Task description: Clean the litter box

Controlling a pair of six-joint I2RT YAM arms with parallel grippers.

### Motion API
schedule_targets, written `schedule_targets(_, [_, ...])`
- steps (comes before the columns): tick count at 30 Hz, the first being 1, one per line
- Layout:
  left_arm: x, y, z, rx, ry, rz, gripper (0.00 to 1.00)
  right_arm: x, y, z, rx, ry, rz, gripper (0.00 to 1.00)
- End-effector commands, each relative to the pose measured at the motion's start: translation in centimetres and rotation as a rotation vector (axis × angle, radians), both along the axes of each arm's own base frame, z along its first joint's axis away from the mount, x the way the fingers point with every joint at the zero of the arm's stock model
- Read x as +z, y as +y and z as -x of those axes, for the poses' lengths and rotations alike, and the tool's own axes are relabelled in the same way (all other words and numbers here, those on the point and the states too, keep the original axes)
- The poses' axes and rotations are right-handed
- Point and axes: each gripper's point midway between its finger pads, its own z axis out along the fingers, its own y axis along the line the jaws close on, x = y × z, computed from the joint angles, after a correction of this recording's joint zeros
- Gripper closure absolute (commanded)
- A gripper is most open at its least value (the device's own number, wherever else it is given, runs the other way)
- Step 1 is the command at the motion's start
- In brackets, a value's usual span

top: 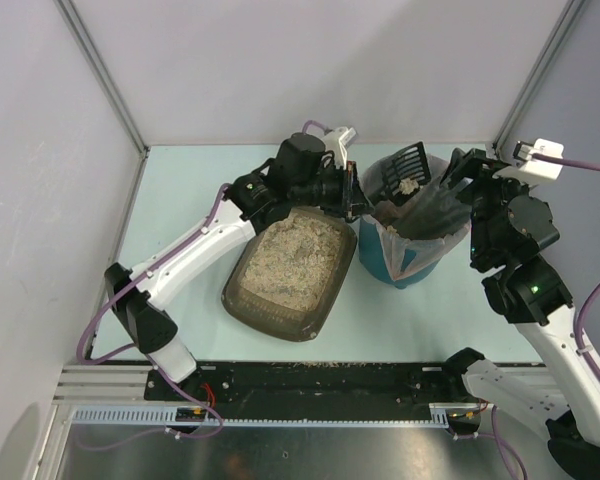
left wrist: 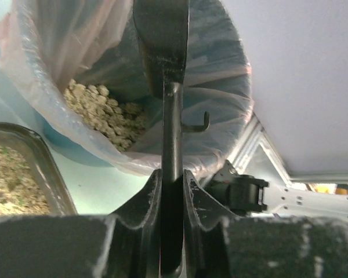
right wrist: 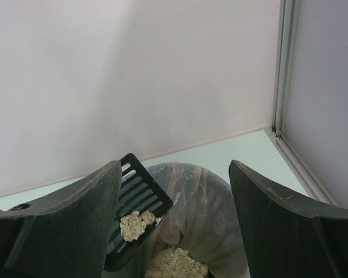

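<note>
The dark brown litter box (top: pixel 248 302) with beige litter sits mid-table; its corner shows in the left wrist view (left wrist: pixel 42 168). My left gripper (top: pixel 352 200) is shut on the handle of the black slotted scoop (top: pixel 401 170) and holds it tilted over the teal bin (top: pixel 405 265) with its clear bag. The scoop (right wrist: pixel 139 200) carries a beige clump (right wrist: pixel 133 225). In the left wrist view the handle (left wrist: pixel 173 133) runs up between my fingers. More clumps (left wrist: pixel 101 113) lie in the bag. My right gripper (top: pixel 458 205) is open, empty, at the bin's right rim.
The bin stands directly right of the litter box. White walls and aluminium frame posts (top: pixel 100 70) enclose the table at the back and sides. A black rail (top: pixel 310 380) with scattered litter grains runs along the near edge.
</note>
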Motion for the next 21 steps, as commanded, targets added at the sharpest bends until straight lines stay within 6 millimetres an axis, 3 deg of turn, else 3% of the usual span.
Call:
schedule_targets(1, [2.6, 1.2, -0.3, 0.000, -0.167, -0.039, 1.00, 0.7, -0.6, 0.6, -0.015, -0.026, -0.046, 0.21])
schedule_targets(10, [2.4, 0.7, 1.5, -0.114, -0.378, -0.210, 1.00, 0.6, -0.6, 0.6, -0.010, -0.025, -0.046, 0.21])
schedule_targets(14, [3.4, 0.8, 1.3, -0.095, -0.489, -0.283, 1.00, 0.7, -0.5, 0.6, -0.008, -0.028, -0.046, 0.21])
schedule_targets(21, [2.6, 3.0, -0.4, -0.009, -0.569, -0.431, 1.00, 0.4, -1.1, 1.1, -0.023, -0.018, -0.058, 0.21])
